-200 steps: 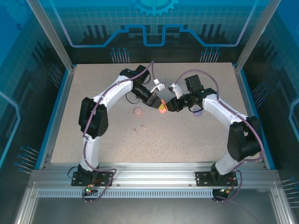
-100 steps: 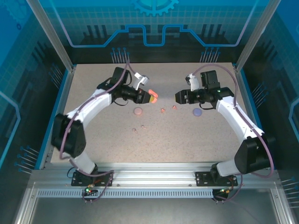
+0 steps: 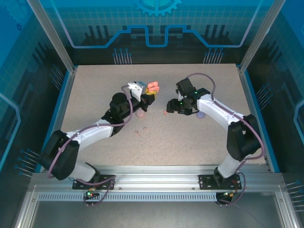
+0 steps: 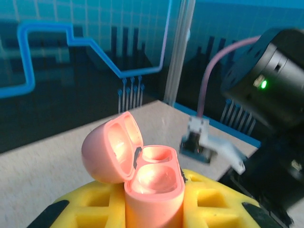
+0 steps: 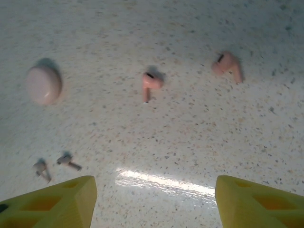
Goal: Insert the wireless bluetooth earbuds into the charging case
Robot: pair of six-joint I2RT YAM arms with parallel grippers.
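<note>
Two arms reach over the speckled table (image 3: 95, 99): the left gripper (image 4: 154, 209) is clamped on a lid-up coral case (image 4: 142, 166), while the right gripper (image 5: 154, 187) hangs with fingers wide above two loose coral earbuds (image 5: 151, 81), near a closed pink case (image 5: 42, 84) and two beige earbuds (image 5: 66, 160).

Bright light comes from above. In the right wrist view, glare lies on the table (image 5: 190, 142); shadows are soft.

Top external: high, behind the arm bases, looking down on the whole speckled beige worktop (image 3: 199, 142). Left wrist: close, near-level, facing the blue back wall over an open coral-orange plastic case (image 4: 147, 180). Right wrist: close, looking straight down. It shares the pale pink round closed case (image 5: 42, 84) with the top view.
</note>
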